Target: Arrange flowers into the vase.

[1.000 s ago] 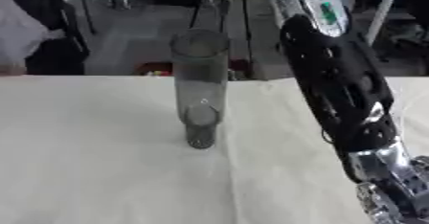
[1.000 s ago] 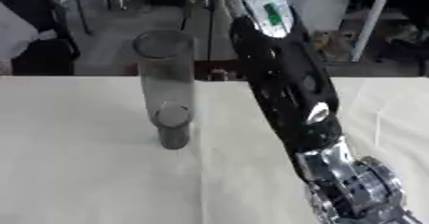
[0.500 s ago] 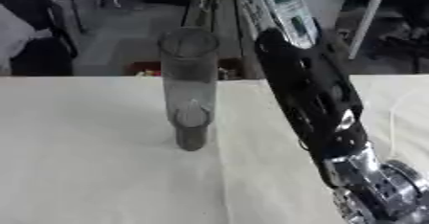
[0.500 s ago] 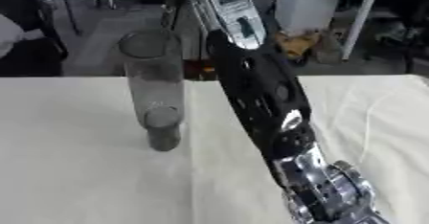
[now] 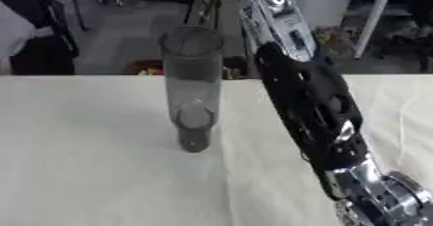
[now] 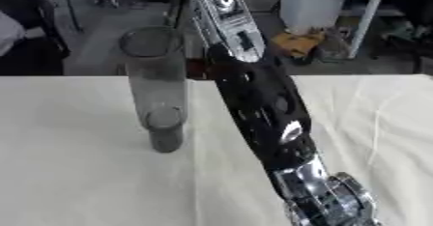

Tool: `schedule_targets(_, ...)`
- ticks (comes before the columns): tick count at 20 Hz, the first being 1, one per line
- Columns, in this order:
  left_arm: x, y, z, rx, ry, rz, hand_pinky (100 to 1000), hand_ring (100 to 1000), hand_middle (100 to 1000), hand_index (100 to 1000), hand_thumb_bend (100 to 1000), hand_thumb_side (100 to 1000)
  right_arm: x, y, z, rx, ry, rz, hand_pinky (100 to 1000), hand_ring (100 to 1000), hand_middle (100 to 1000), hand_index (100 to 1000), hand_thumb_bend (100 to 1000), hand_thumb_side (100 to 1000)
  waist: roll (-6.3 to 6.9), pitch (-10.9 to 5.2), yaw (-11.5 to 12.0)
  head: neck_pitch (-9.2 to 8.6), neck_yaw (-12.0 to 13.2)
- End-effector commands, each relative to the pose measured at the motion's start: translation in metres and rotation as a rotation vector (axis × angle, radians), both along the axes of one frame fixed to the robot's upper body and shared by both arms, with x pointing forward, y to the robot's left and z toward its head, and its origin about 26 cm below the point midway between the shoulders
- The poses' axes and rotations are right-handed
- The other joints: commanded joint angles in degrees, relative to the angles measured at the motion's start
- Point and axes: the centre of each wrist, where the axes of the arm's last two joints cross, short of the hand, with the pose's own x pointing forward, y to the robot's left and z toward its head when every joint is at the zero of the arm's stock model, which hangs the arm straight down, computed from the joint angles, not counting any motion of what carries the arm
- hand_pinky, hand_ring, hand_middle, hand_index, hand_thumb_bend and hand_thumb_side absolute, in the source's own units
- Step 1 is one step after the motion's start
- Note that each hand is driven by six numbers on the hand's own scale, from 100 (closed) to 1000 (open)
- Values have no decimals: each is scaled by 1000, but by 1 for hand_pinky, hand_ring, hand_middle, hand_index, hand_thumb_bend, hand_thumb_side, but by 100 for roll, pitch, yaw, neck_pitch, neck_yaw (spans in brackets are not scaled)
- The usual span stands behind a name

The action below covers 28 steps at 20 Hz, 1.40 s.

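Note:
A tall clear glass vase (image 5: 193, 82) stands upright on the white cloth, its narrow foot left of the table's middle. It holds no flower, and no flower shows in either view. My right arm (image 5: 309, 99), black with a silver upper link, slants down from the top centre past the vase's right side without touching it. Its silver elbow end reaches the bottom edge at the lower right; the wrist is at the top, where the picture cuts the hand off. My left hand shows in neither view.
The white cloth (image 5: 84, 152) covers the whole table, with creases at the right (image 6: 381, 123). Behind the far edge lie a grey floor, chair legs and stands, and a person's dark and white clothing (image 5: 25, 32) shows at the far left.
My right arm has swung a little to the left, closer to the vase. The vase has stayed where it was.

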Motion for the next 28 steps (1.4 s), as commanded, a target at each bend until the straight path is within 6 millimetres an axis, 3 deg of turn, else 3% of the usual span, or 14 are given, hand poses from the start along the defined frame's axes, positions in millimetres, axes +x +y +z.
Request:
schedule_targets(1, -2, -1, 6, 5, -26, -7, 442, 596, 749, 816, 100, 1000, -3, -1, 8, -8, -18, -14, 100, 1000, 100, 100, 100, 579, 15, -101, 18, -103, -13)
schedule_targets(7, -2, -1, 6, 13, -22, -3, 442, 597, 749, 815, 100, 1000, -13, 0, 20, -29, -91, -16, 100, 1000, 100, 100, 100, 579, -13, -87, -32, -56, 9)
schedule_targets(18, -2, 1, 6, 19, -17, -2, 449, 598, 751, 816, 100, 1000, -24, 1, 32, -17, -141, 16, 100, 1000, 100, 100, 100, 574, -56, -210, -65, -76, 38)
schedule_targets(22, -2, 3, 6, 22, -14, 1, 452, 599, 751, 816, 100, 1000, -21, -6, 30, 27, -72, 4, 100, 1000, 100, 100, 100, 571, -123, -430, -100, 69, 76)
schedule_targets(28, -2, 4, 6, 21, -10, -1, 455, 600, 752, 817, 100, 1000, -16, -10, 23, 106, 63, -39, 100, 1000, 100, 100, 100, 567, -142, -561, -94, 189, 86)
